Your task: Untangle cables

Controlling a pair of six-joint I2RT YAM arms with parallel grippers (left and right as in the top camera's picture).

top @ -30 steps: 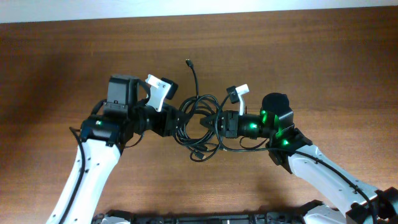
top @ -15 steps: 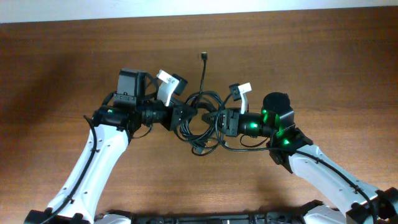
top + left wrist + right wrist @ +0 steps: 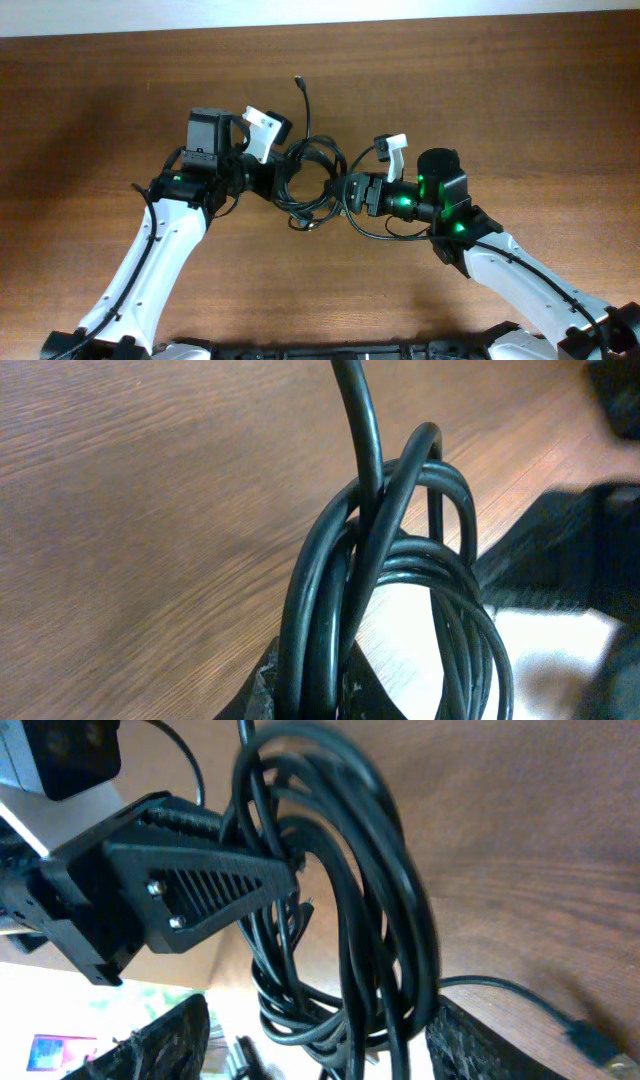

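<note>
The cables (image 3: 312,172) are a tangled bundle of thin black loops between my two grippers at the middle of the table. One free end with a small plug (image 3: 298,80) points toward the far edge. My left gripper (image 3: 277,180) is shut on several strands, which run up from its jaws in the left wrist view as the cables (image 3: 345,590). My right gripper (image 3: 350,192) stands open at the bundle's right side. In the right wrist view the cables (image 3: 350,910) hang between its spread fingers (image 3: 165,1040) without being pinched. Another plug (image 3: 592,1042) hangs at the bundle's near side.
The right gripper's own wire curves in the air beside it. The left gripper's black finger (image 3: 190,885) crosses the right wrist view, close to the bundle. Bare brown wood (image 3: 500,90) surrounds the arms.
The right gripper has opened and let go of the cables. The left gripper has shut on the bundle and holds it. The free end has swung to the left.
</note>
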